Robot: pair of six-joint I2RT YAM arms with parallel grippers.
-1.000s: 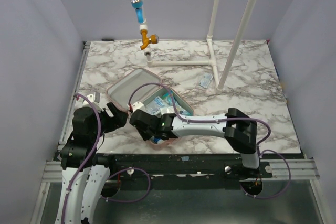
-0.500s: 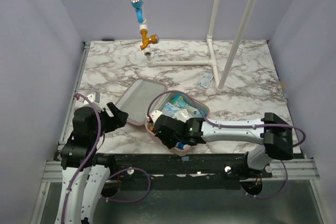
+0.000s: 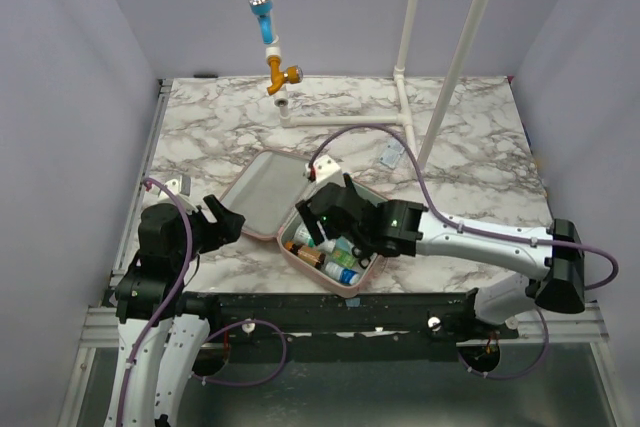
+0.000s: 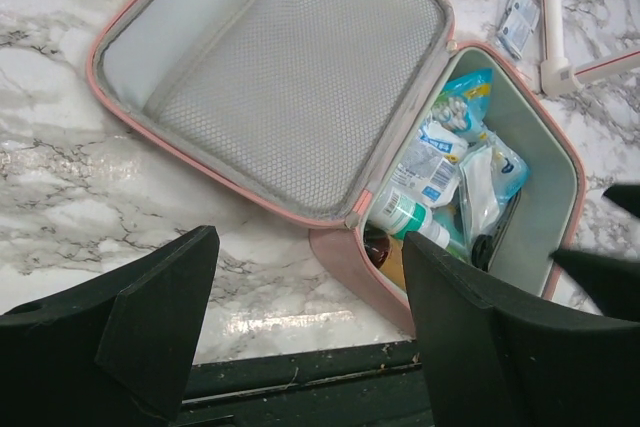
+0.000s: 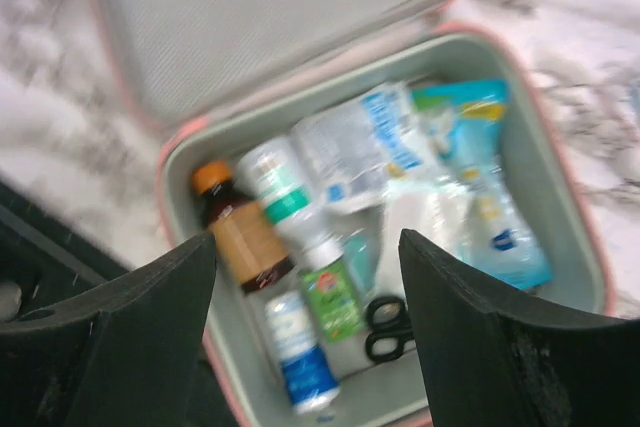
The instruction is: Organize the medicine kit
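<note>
The pink medicine kit (image 3: 262,192) lies open near the table's front edge, its grey mesh lid (image 4: 290,67) flat to the left of its base. In the base are a brown bottle (image 5: 240,237), a green-banded white bottle (image 5: 275,182), a green bottle (image 5: 332,295), a blue bottle (image 5: 300,355), black scissors (image 5: 385,332) and blue packets (image 5: 480,187). Above the base hovers my right gripper (image 3: 308,225) (image 5: 310,337), open and holding nothing. My left gripper (image 3: 228,222) (image 4: 310,327) stands open just left of the kit, over the front edge, also holding nothing.
A loose blue packet (image 3: 392,155) (image 4: 518,22) lies on the marble behind the kit, beside a white pipe frame (image 3: 405,117). A blue and brass fitting (image 3: 270,47) hangs at the back. The black front rail (image 4: 300,387) runs under my left gripper.
The kit's lid has stayed open. My right gripper has opened, let go and pulled back over the base. The left arm has stayed put.
</note>
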